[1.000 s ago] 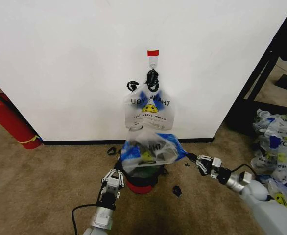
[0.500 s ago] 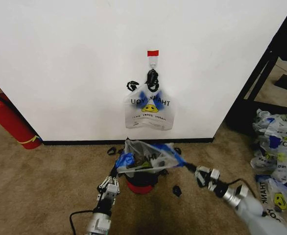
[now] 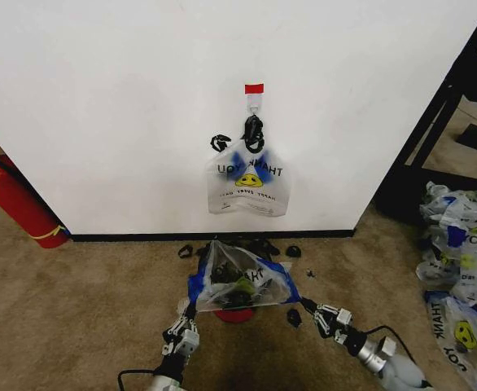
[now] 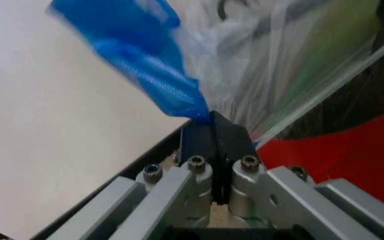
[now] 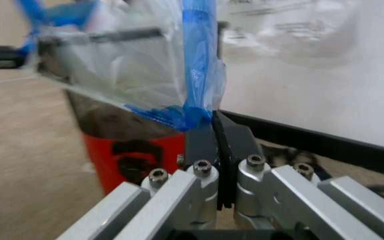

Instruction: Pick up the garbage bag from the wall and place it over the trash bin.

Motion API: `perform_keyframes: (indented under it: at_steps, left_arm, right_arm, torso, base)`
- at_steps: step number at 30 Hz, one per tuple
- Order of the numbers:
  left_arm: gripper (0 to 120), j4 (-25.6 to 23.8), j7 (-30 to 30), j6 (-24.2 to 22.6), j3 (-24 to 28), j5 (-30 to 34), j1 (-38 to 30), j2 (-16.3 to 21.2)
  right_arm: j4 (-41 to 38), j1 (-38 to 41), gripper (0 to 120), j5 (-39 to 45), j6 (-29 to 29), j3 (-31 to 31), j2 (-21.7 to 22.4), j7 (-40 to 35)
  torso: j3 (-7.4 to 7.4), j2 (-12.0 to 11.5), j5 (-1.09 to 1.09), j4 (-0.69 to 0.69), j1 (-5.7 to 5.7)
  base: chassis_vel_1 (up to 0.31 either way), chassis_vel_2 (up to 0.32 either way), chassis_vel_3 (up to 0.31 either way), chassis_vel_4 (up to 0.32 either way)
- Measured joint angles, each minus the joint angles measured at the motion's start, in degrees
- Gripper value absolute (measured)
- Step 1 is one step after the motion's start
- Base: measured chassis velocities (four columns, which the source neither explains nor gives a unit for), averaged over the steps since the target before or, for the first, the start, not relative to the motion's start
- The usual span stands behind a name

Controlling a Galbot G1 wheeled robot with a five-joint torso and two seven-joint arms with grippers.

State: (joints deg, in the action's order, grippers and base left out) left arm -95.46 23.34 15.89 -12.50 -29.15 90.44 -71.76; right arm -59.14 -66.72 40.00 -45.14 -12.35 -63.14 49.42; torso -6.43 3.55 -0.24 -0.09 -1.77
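Got my left gripper [image 3: 191,309] and right gripper [image 3: 305,304] both clamped on the garbage bag's [image 3: 240,281] blue handles, stretched over the trash bin [image 3: 235,314].

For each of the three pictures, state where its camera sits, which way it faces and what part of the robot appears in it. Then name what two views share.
Head view: high on the robot, facing down at the wall, the trash bin and both arms.
Left wrist view: behind the left gripper, shut on a blue handle of the garbage bag.
Right wrist view: behind the right gripper, shut on the other handle.
Shared: both wrist views show the bag over the bin's red base.
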Motion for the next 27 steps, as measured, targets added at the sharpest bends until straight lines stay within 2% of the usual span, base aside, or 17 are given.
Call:
perform_keyframes:
  at_steps: [5, 9, 14, 15, 19, 21, 23, 24, 25, 27]
  left_arm:
    - [0, 1.6, 0.29, -0.27, 0.01, 0.45, -1.54, -0.84]
    - [0, 1.81, 0.4, -1.23, -0.01, 1.94, -2.14, -1.25]
    - [0, 1.79, 0.45, -1.84, 0.1, 3.49, -1.76, -0.64]
    - [3, 1.63, 0.37, -1.91, 0.1, 3.62, -1.41, -0.41]
    - [19, 0.36, -0.91, -1.68, -0.05, 4.24, 0.57, 0.8]
    - [21, 0.12, -1.22, -1.52, -0.1, 4.35, 0.89, 1.05]
    - [33, -1.99, -3.47, 0.28, -0.69, 4.54, 2.19, 2.76]
    - [36, -2.4, -3.98, 0.66, -0.88, 4.54, 2.39, 3.16]
    - [41, -3.13, -5.15, 1.52, -1.23, 4.42, 2.81, 3.99]
    - [45, -3.6, -6.53, 2.47, -1.63, 4.15, 3.17, 4.76]
  right_arm:
    - [2.22, 0.94, 0, 0.42, -1.86, 1.7, -2.64, -7.15]
    - [2.48, 1.38, 0, 1.85, -1.86, 3.52, -4.4, -13.52]
    - [1.95, 1.66, 0, 1.48, -1.11, 3.61, -5.02, -15.09]
    - [1.59, 1.52, 1, 1.36, -0.78, 3.52, -4.77, -15.12]
    - [-1.53, -0.12, 18, 0.66, 2.7, 2.92, -2.14, -12.57]
    - [-1.89, -0.31, 21, 0.68, 3.09, 2.76, -1.71, -11.89]
    - [-3.28, -1.12, 32, 2.19, 5.57, 1.16, 1.1, -4.86]
    - [-3.57, -1.28, 34, 2.36, 6.25, 0.83, 1.71, -3.55]
    - [-4.19, -1.68, 41, 2.46, 7.73, 0.22, 3.11, -1.09]
    - [-4.4, -1.86, 45, 2.47, 8.75, -0.29, 4.12, 0.75]
  torso:
    - [0.0, 0.0, 0.05, 0.01, 0.0]
    - [0.0, -0.01, 0.0, 0.01, 0.0]
    - [0.0, 0.0, 0.01, -0.01, 0.0]
    - [0.0, -0.01, 0.04, 0.0, 0.0]
    - [0.0, -0.01, 0.02, 0.01, 0.0]
    - [0.0, -0.01, 0.01, 0.01, 0.0]
    - [0.0, -0.01, 0.01, 0.01, 0.0]
    - [0.0, -0.01, 0.02, 0.01, 0.0]
    - [0.0, -0.01, 0.01, 0.01, 0.0]
    - [0.0, -0.01, 0.01, 0.0, 0.0]
  base:
    - [0.0, 0.0, 0.0, 0.0]
    - [0.0, 0.0, 0.0, 0.0]
    - [0.0, 0.0, 0.0, 0.0]
    - [0.0, 0.0, 0.0, 0.0]
    - [0.0, 0.0, 0.0, 0.0]
    - [0.0, 0.0, 0.0, 0.0]
    - [0.0, 0.0, 0.0, 0.0]
    - [0.0, 0.0, 0.0, 0.0]
    - [0.0, 0.0, 0.0, 0.0]
    - [0.0, 0.0, 0.0, 0.0]
